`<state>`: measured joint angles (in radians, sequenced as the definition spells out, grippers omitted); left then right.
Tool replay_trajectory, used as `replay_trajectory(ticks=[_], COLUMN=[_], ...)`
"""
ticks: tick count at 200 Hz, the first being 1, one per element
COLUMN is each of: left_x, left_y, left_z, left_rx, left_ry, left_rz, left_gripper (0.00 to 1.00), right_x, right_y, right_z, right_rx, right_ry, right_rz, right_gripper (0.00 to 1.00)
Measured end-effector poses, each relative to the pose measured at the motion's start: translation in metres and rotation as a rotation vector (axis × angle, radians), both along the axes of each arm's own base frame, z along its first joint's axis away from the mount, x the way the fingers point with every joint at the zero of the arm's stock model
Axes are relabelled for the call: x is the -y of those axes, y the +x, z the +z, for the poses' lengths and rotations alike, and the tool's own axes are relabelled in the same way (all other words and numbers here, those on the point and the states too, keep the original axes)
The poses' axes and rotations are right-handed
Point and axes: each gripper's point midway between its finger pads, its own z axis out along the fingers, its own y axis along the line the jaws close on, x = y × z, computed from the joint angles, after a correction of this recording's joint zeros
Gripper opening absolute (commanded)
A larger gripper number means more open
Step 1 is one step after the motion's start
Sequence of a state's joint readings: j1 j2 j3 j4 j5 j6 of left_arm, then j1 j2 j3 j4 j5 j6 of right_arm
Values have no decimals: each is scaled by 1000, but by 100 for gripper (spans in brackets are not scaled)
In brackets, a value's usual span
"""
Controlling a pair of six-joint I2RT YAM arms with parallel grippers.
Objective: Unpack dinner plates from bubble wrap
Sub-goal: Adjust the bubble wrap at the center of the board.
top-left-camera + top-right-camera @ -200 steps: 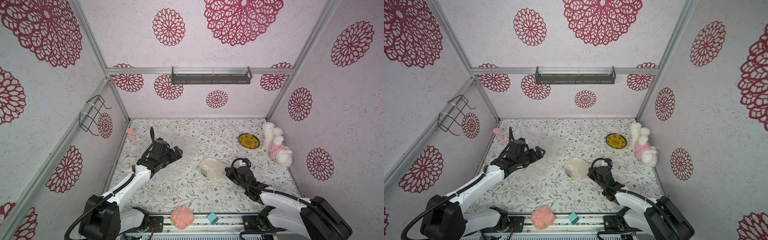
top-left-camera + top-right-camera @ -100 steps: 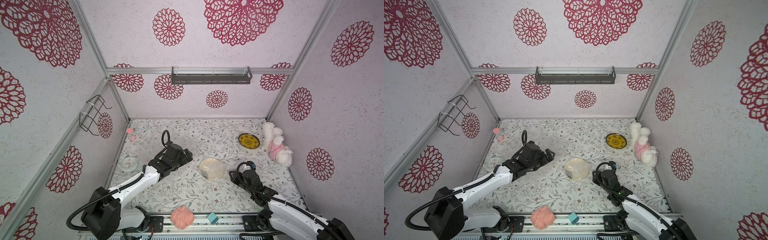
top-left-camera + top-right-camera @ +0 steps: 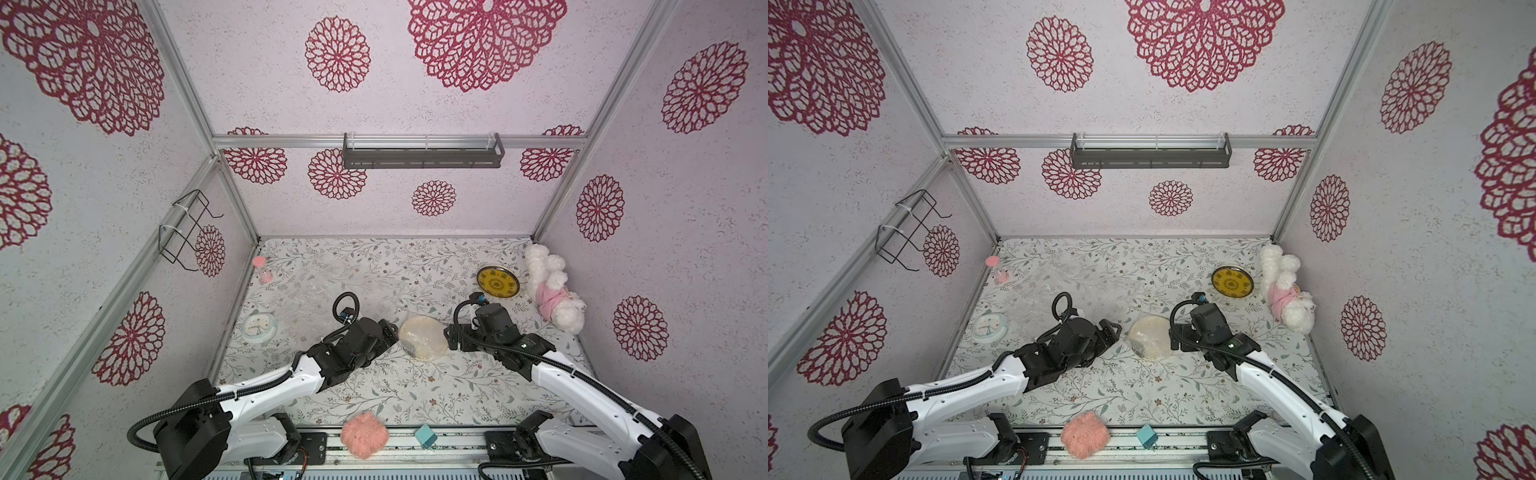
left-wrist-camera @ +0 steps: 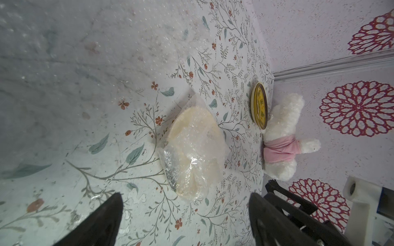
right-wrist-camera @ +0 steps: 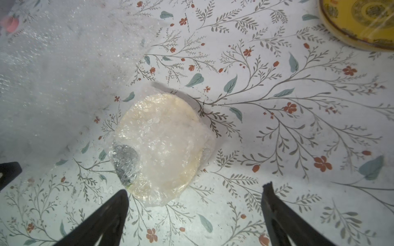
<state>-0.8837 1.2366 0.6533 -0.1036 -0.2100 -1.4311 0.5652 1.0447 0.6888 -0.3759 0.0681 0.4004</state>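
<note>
A pale cream dinner plate (image 3: pixel 422 340) (image 3: pixel 1150 336) lies flat at the floor's centre, still wrapped in bubble wrap (image 5: pixel 160 147) (image 4: pixel 191 153). My left gripper (image 3: pixel 392 332) (image 4: pixel 185 194) stands open just left of it, with nothing between its fingers. Just right of it, my right gripper (image 3: pixel 449 338) (image 5: pixel 195 188) is open too and holds nothing. A bare yellow plate (image 3: pixel 498 282) (image 5: pixel 362 23) sits at the back right. A loose sheet of bubble wrap (image 3: pixel 328 286) (image 4: pixel 85 53) is spread over the back left floor.
A round white clock (image 3: pixel 259 328) lies near the left wall, with a pink hourglass (image 3: pixel 262 268) behind it. A white plush toy in pink (image 3: pixel 548 291) leans by the right wall. A pink fluffy ball (image 3: pixel 365 434) and a teal block (image 3: pixel 426 436) rest on the front rail.
My right gripper has opened and let go of the wrapped plate, which now lies flat. My left arm has swung right, from near the clock up to the plate's left side.
</note>
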Motion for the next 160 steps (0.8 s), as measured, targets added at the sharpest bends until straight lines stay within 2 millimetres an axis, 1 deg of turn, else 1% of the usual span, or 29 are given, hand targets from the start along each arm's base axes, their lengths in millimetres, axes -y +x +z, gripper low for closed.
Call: replay_trajectory(ticks=[9, 28, 54, 66, 83, 116, 137, 160], left_x=[3, 11, 17, 17, 17, 20, 29, 38], left_y=[0, 0, -3, -3, -3, 0, 5, 9], left_z=[1, 0, -8, -12, -15, -18, -18, -18], left_rx=[6, 14, 12, 10, 10, 21, 31, 42], left_ry=[-11, -28, -32, -24, -12, 24, 41, 52], left_rz=[5, 7, 9, 9, 5, -18, -43, -70], left_gripper=[97, 98, 98, 98, 99, 100, 100, 100], right_x=[0, -1, -2, 1, 2, -10, -20, -27], right_y=[0, 2, 8, 18, 34, 61, 70, 72], right_z=[0, -7, -21, -23, -21, -11, -17, -30], right_rx=[-8, -35, -101, -129, -141, -135, -144, -174], right_ry=[-20, -62, -59, -40, -15, 63, 108, 139], right_rz=[17, 42, 72, 61, 53, 73, 97, 114], right_gripper=[98, 97, 93, 93, 94, 94, 93, 93])
